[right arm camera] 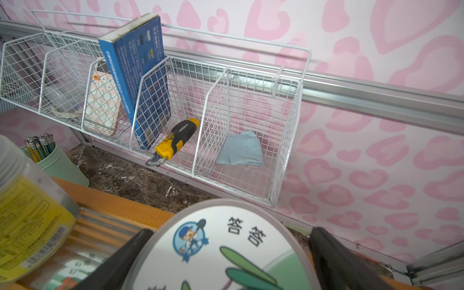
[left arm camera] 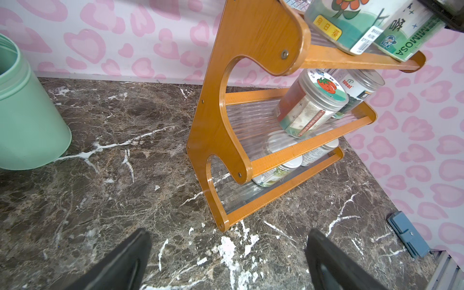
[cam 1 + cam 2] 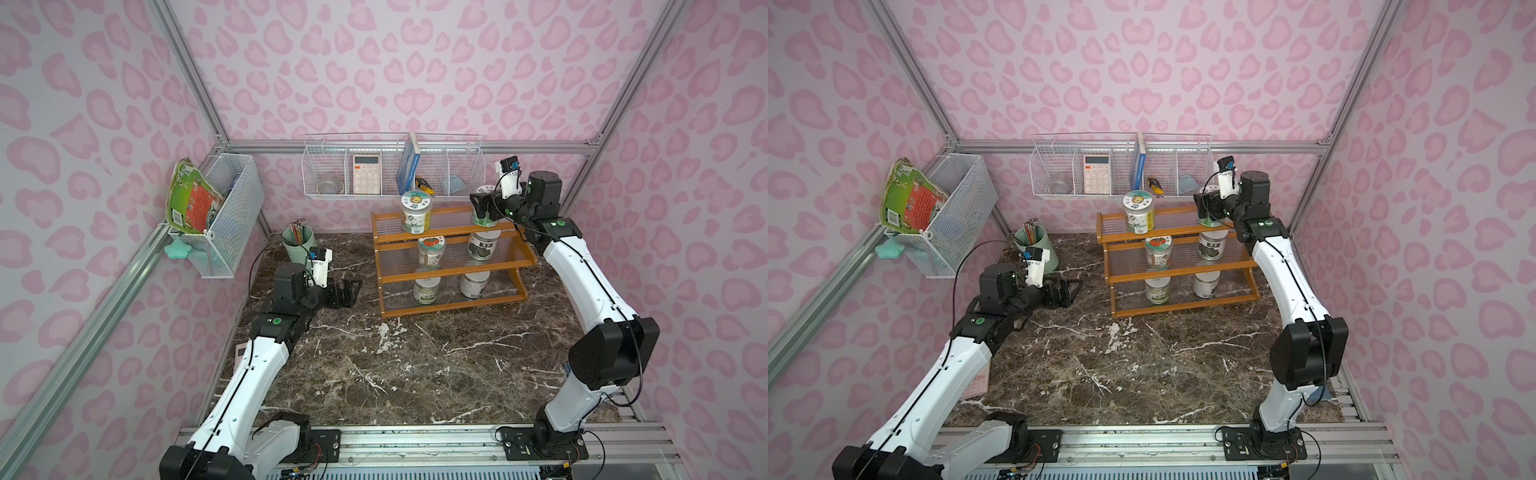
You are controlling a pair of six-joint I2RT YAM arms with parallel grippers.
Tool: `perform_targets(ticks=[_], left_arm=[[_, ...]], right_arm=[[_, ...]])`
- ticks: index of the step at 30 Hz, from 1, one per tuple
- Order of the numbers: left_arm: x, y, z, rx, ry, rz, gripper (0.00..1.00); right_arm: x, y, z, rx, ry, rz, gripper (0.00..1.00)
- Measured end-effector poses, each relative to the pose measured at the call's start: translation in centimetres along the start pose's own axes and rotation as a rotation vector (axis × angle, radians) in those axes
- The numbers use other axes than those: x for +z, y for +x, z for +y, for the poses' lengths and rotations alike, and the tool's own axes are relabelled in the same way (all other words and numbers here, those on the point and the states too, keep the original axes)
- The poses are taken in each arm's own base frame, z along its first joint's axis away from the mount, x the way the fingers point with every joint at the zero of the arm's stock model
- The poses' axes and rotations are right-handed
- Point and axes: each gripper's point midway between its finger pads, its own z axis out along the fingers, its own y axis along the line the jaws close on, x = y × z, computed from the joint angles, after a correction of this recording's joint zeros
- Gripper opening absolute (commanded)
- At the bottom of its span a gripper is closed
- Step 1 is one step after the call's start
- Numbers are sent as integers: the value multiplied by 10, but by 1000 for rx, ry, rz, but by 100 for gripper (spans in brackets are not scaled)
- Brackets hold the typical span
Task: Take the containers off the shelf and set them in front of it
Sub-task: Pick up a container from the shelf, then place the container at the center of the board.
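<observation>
Six jars (image 3: 431,251) stand on the shelf (image 3: 453,270), two to each tier, so none is in front of it yet. In both top views the right gripper (image 3: 481,208) sits in the upper right of the frame, around the right-hand top jar (image 3: 484,222). The right wrist view shows its fingers (image 1: 125,253) on either side of that jar's stickered lid (image 1: 226,251), very close to the rim. I cannot tell whether they are pressing on it. The left gripper (image 3: 347,293) hovers left of centre, well above the marble table (image 3: 415,365). Its fingers (image 2: 120,261) are wide apart and empty, facing the shelf's side panel.

The main risk, as I judge it, is that the hold looks high, at lid level. If the pads catch only the lid, the smooth body may slip or swing on the lift, or the lid may work loose. A jar dropped from the top tier would likely land on the jar below (image 3: 482,246) and could topple it. Dragging instead of lifting would probably catch the base on the orange front rail and tip the jar forward. Rising too far risks striking the wire basket (image 3: 316,166) hung on the wall just behind. The right forearm also runs close past the shelf's right end. A careless swing there could shove the rack and shake the left-hand top jar (image 3: 416,212).
</observation>
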Motion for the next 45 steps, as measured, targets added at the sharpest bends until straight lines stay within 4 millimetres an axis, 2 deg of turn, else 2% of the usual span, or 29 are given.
perform_targets(ticks=[3,9,22,25,28,36,40,43,45], left_arm=[[0,0,0,0,0,0,100],[0,0,0,0,0,0,100],[-1,-1,1,2,-11,-5,100],[-1,-1,2,2,-11,-5,100],[-1,-1,2,1,-13,-6,100],[-1,-1,1,1,-8,-5,100],[-1,-1,0,-5,-4,-6,100],[-2,-2,-2,-2,-1,-10,100],[-3,-2,-3,1,3,-10,100]], right_arm=[[0,3,-1,5,2,4,99],[-6,4,-1,12,6,-1,80],[-21,-8,0,22,7,-27,79],[-35,-12,5,21,3,-44,79],[-55,-7,15,24,0,-50,80],[-116,13,58,25,-22,-79,80],[-143,35,84,31,-40,-73,80],[-161,58,100,23,-45,-65,80],[-169,80,106,28,-44,-43,80]])
